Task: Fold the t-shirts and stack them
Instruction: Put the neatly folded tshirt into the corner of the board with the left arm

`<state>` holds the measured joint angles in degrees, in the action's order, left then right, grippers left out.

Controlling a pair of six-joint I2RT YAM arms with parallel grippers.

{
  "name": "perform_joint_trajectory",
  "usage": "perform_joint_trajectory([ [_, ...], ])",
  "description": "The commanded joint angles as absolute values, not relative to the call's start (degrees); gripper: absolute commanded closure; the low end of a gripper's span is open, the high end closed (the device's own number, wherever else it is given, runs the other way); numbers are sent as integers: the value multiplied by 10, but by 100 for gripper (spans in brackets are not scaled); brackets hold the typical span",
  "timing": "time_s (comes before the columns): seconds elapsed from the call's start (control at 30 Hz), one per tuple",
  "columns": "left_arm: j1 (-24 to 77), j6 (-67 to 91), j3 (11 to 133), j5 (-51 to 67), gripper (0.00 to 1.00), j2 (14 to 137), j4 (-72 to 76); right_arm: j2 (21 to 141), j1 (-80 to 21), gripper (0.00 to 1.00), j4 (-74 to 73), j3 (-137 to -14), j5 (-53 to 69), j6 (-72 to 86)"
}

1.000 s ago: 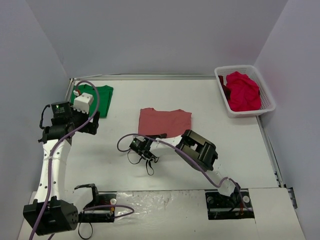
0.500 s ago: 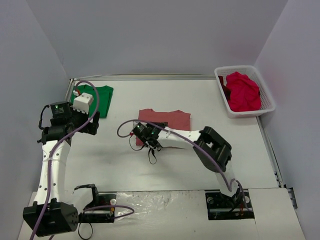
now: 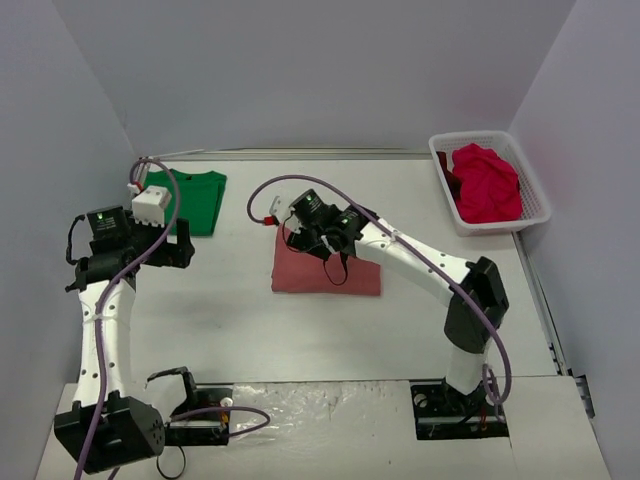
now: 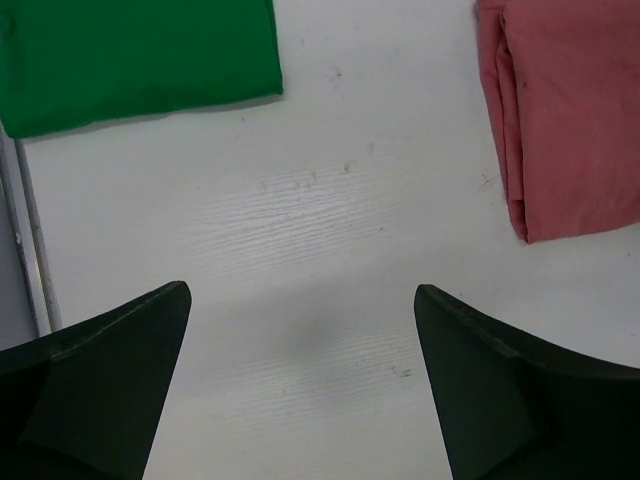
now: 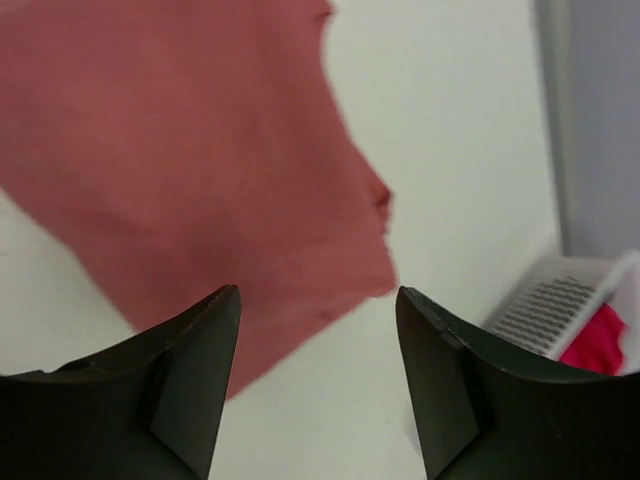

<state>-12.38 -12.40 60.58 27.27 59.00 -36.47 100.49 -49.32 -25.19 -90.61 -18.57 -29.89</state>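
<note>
tool on right [image 5: 318, 300] — now over pink tee [image 3: 330, 275] far edge, jaws parted, empty — left tool [image 4: 300, 290] wide

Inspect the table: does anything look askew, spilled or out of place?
Nothing spilled or damaged. The crimson t-shirts sit crumpled in the white basket, unfolded, while the folded pink t-shirt and green t-shirt lie apart, not stacked.

The white table [image 3: 230, 320] is carrying a folded green t-shirt [image 3: 200, 195] at its far left corner, a folded salmon-pink t-shirt [image 3: 310, 275] lying mid-table, and a white lattice basket [image 3: 490, 227] sitting at the far right.
</note>
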Motion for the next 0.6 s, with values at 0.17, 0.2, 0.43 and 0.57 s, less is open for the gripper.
perform_joint_trajectory([
  [0.17, -193, -35, 605, 334, 6, 621, -365, 1103, -538, 45, -322, -954, -18, -260],
  [0.2, -199, -29, 605, 339, 6, 626, -368, 1124, -549, 45, -327, -973, -18, -260],
  [0.43, -243, -18, 605, 383, 6, 659, -376, 1215, -598, 45, -364, -1048, -21, -258],
  [0.57, -250, -18, 605, 390, 6, 666, -381, 1256, -606, 45, -380, -1084, -15, -257],
])
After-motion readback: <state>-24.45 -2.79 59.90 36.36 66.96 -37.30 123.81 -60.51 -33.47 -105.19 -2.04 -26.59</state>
